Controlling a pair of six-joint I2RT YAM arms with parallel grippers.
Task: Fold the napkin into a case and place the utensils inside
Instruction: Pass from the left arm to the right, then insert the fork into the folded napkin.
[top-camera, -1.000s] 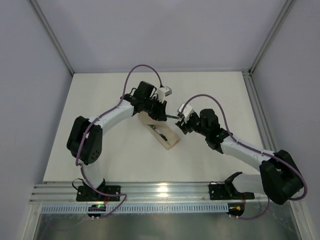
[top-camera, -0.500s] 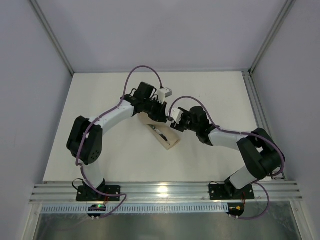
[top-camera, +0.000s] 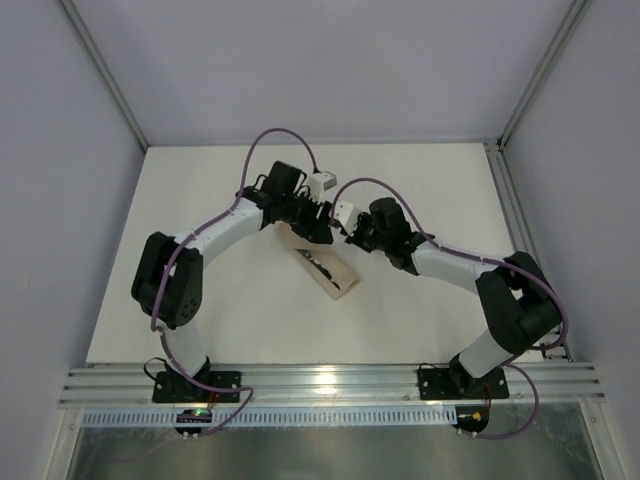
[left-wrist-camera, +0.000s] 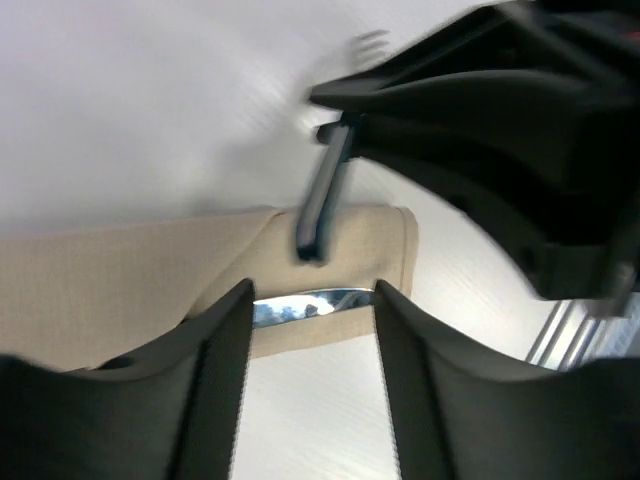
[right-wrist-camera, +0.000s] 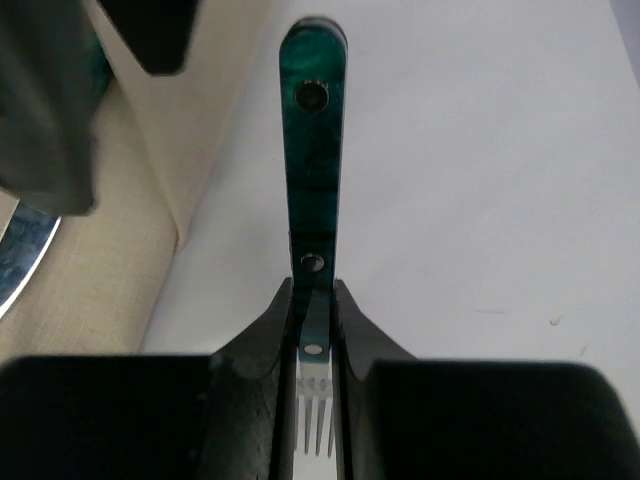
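One relation: fork (right-wrist-camera: 313, 150) handle tip just beside the case (right-wrist-camera: 100, 300) edge, with the case to its left in the right wrist view
fork axis: handle leading, tines back in the grip; probably needs swinging in line with the case's length
right gripper (right-wrist-camera: 315, 290): clamped on fork neck
left gripper (left-wrist-camera: 313, 300): jaws apart over case, knife (right-wrist-camera: 25, 250) blade showing below

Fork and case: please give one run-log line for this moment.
right end effector: shut on fork, handle beside case | left end effector: open over case | fork: outside case
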